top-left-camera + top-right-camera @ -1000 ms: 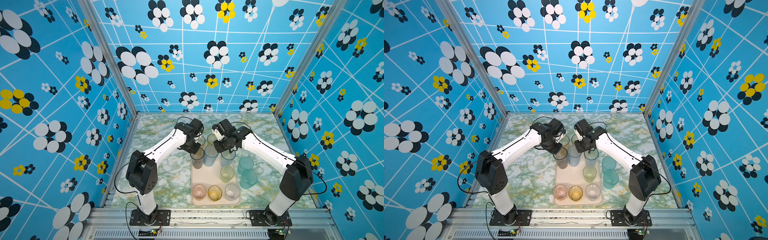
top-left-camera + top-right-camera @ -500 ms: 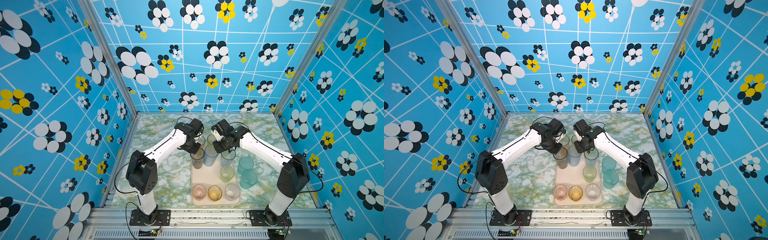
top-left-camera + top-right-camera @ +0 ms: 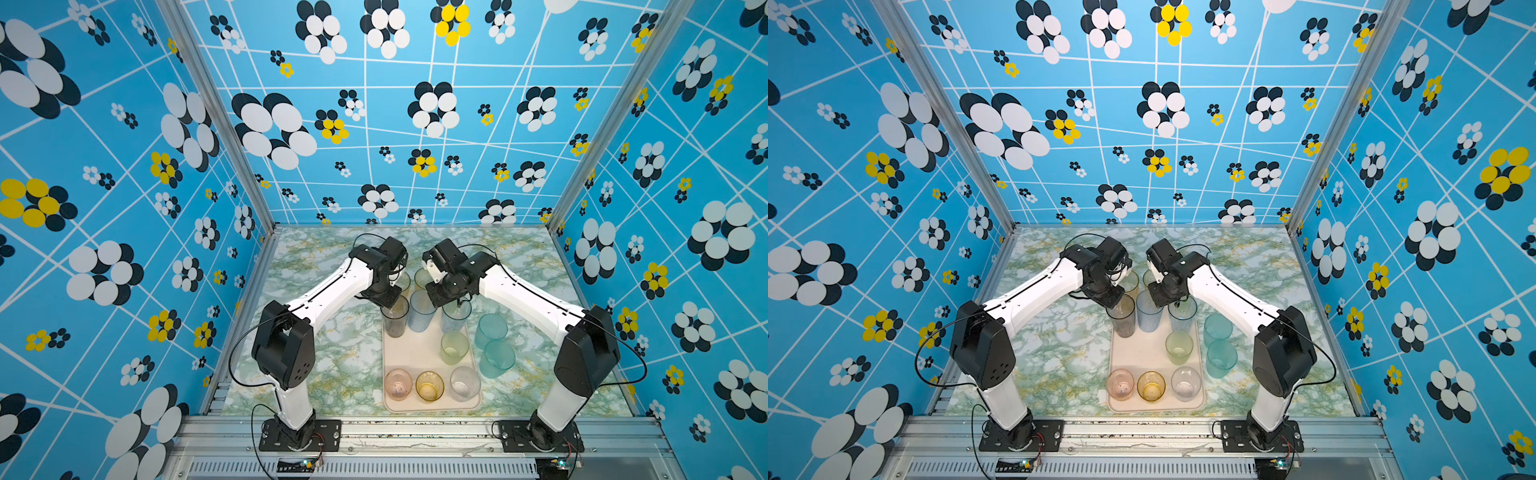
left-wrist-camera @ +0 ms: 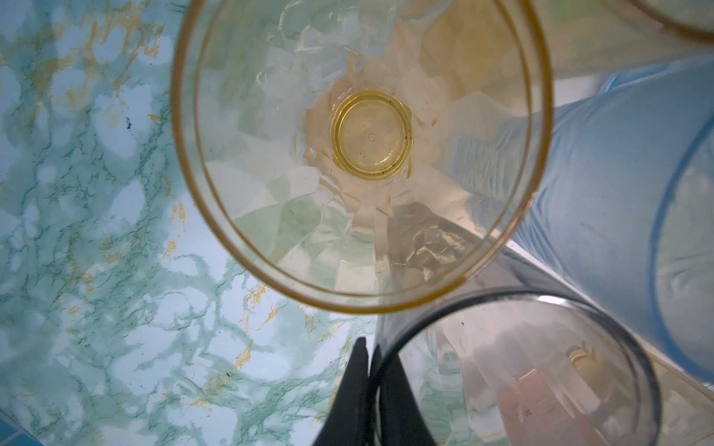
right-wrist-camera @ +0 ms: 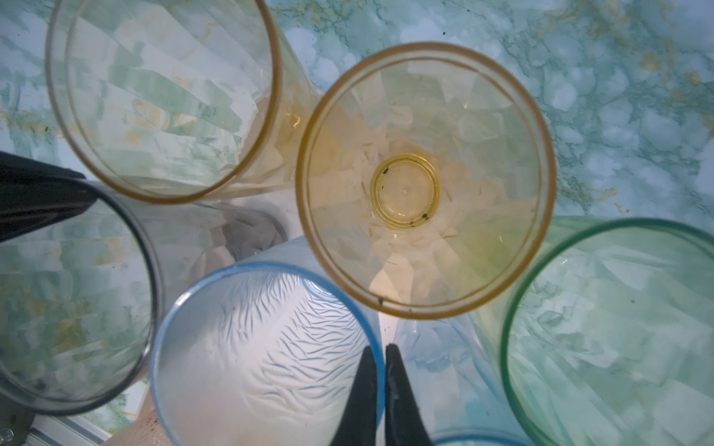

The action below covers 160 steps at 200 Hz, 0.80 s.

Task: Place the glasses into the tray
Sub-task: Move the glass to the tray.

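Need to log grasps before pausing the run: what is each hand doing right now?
Left hand: closed, pinching the rim of the grey tumbler.
Right hand: closed, pinching the rim of the blue tumbler.

The left arm [image 3: 328, 291] and right arm [image 3: 532, 303] have smooth white link shells between bulky black joint housings. Thin black cables [image 3: 231, 363] loop beside them. Black screwed base plates [image 3: 299, 434] sit near. The left gripper [image 4: 368, 347] and right gripper [image 5: 380, 348] have slim black tapering fingers.
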Each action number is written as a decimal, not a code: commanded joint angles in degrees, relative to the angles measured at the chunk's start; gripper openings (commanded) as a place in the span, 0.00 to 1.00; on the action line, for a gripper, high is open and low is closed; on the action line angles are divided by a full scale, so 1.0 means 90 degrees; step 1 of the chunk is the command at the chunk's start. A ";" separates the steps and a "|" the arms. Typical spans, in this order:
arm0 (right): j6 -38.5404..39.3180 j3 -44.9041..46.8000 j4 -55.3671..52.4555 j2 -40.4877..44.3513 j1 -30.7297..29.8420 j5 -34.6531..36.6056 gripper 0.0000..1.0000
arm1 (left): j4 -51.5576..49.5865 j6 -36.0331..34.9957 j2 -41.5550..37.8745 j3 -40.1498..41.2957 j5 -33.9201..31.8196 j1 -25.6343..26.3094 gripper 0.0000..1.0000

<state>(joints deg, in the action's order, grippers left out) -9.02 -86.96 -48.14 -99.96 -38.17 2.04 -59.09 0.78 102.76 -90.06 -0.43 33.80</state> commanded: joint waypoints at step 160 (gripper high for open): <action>0.0104 -0.0030 -0.0230 0.0427 -0.0065 0.0041 0.26 | 0.0109 -0.0035 0.0295 -0.0047 -0.0263 0.0198 0.10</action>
<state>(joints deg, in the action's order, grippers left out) -8.14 -86.96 -50.00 -98.96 -38.24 3.27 -58.04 0.80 102.98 -90.06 -1.13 34.59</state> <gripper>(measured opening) 0.256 0.103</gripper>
